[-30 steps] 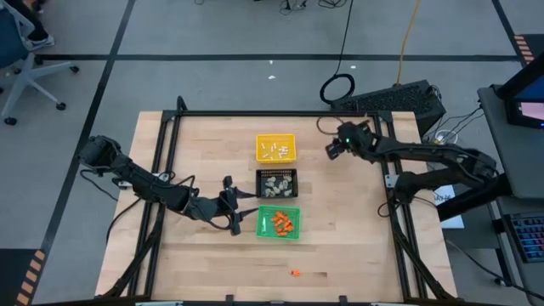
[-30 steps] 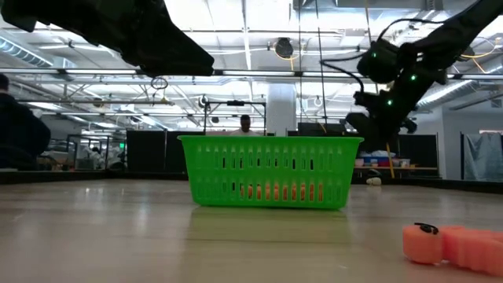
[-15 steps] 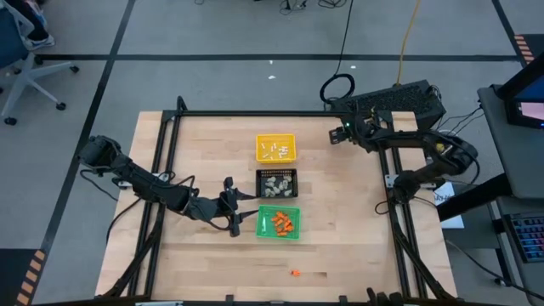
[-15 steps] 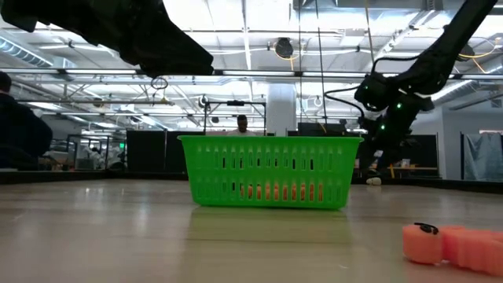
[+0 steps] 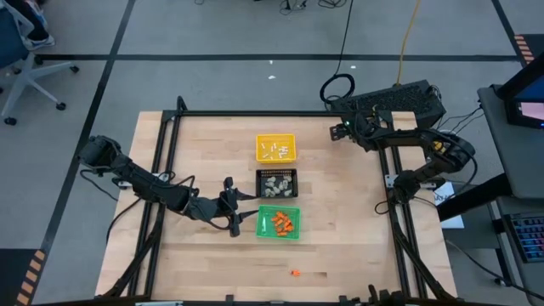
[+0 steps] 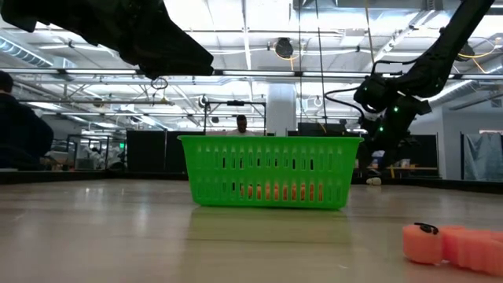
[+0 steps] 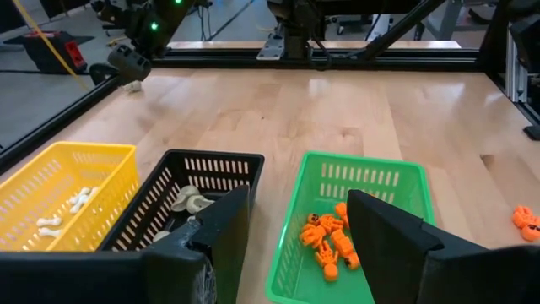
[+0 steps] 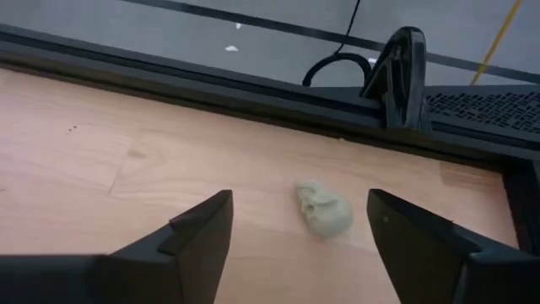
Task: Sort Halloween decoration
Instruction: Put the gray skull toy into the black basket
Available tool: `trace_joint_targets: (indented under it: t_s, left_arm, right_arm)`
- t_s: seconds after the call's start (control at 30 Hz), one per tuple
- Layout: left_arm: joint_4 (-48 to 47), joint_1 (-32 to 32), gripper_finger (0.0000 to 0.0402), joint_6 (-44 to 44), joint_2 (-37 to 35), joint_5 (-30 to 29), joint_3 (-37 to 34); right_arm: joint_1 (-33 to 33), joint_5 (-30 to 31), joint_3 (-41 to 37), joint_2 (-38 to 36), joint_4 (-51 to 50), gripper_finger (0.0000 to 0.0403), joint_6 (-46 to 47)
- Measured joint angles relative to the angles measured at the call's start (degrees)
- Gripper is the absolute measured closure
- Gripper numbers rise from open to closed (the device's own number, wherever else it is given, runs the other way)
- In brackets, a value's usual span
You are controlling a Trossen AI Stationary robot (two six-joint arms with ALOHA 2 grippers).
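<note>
Three trays stand in a row: the yellow tray [image 5: 275, 147] with thin white sticks [image 7: 66, 211], the black tray [image 5: 276, 183] with beige-grey lumps [image 7: 189, 201], and the green tray [image 5: 278, 222] with orange bits [image 7: 327, 239]. My left gripper [image 7: 295, 221] is open just left of the green tray, with nothing between its fingers. My right gripper [image 8: 299, 201] is open low near the table's far right corner. A beige-grey lump [image 8: 325, 209] lies on the wood just ahead, between the lines of its fingers and untouched. One orange piece [image 5: 294, 273] lies near the front edge.
A black frame rail [image 8: 253, 89] runs along the table's far edge, close behind the lump. A dark keyboard-like box [image 5: 399, 100] and a cable loop [image 5: 337, 87] sit beyond that corner. Bare wood lies to the right of the trays [image 5: 348, 212].
My right gripper has swung from beside the yellow tray toward the table's far right corner, sinking and tipping further downward. My left arm has kept still.
</note>
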Motion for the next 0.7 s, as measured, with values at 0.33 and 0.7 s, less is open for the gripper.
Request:
trace_joint_targets:
  t_s: [0.33,0.7]
  left_arm:
    - [0.0,0.0,0.0201,1.8,0.0,0.0,0.0]
    - [0.2,0.7,0.0201,3.6,0.0,-0.1,0.0]
  right_arm:
    - [0.8,-2.7,8.5,0.2,-15.0,0.0146,0.4]
    - [-3.0,-5.4,20.5,7.9,-32.0,0.0147,-4.3]
